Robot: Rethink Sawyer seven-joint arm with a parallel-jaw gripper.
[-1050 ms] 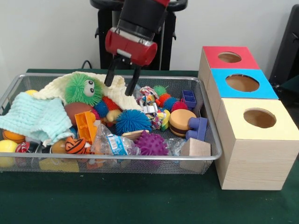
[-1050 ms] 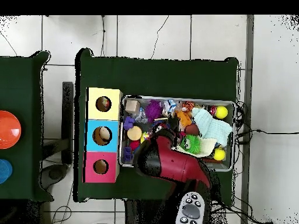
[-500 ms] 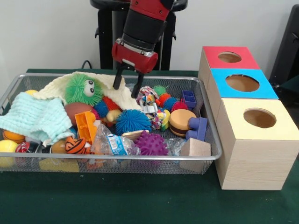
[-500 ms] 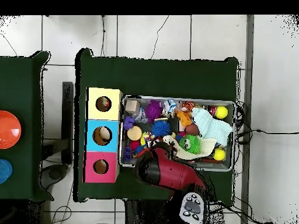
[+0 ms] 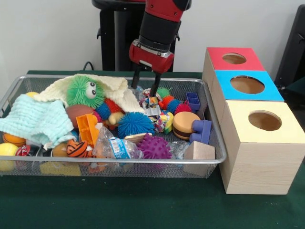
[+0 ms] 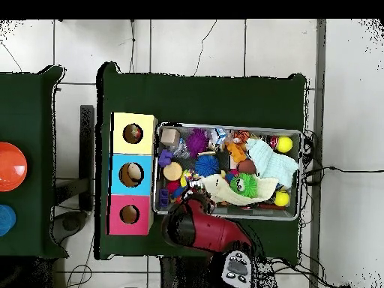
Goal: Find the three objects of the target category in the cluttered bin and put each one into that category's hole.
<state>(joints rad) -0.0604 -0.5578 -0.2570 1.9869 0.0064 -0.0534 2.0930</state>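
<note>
The arm (image 5: 159,24) comes down over the far side of the wire bin (image 5: 209,119), and its jaws (image 5: 146,81) stand open and empty, the two dark fingers (image 5: 136,78) spread apart just above the clutter. Below them lie the cream cloth (image 5: 119,88) and a knotted rope toy (image 5: 151,98), neither of them touched.

The bin sits on the green bench (image 5: 143,205) and is full. A green fuzzy ball (image 5: 86,91) with googly eyes rests on the cream cloth at the far left, with a pale mint cloth (image 5: 35,121) in front of it. Near the middle lie a blue spiky ball (image 5: 135,124), a purple spiky ball (image 5: 153,147), a crumpled plastic bottle (image 5: 114,147) and an orange block (image 5: 86,128). Toward the boxes are a toy burger (image 5: 185,125), a purple block (image 5: 202,131), a small blue crate (image 5: 193,100) and a wooden block (image 5: 198,152). A yellow ball (image 5: 7,150) lies at the left end.

Which toys belong to the target category cannot be told from the pictures.

Just beside the bin stand three wooden boxes in a row, each with a round hole on top: the red box (image 5: 233,58), the blue box (image 5: 248,85) and the yellow box (image 5: 264,121). In the overhead view the arm's red body (image 6: 202,229) covers the bin's near edge beside the red box (image 6: 130,214).
</note>
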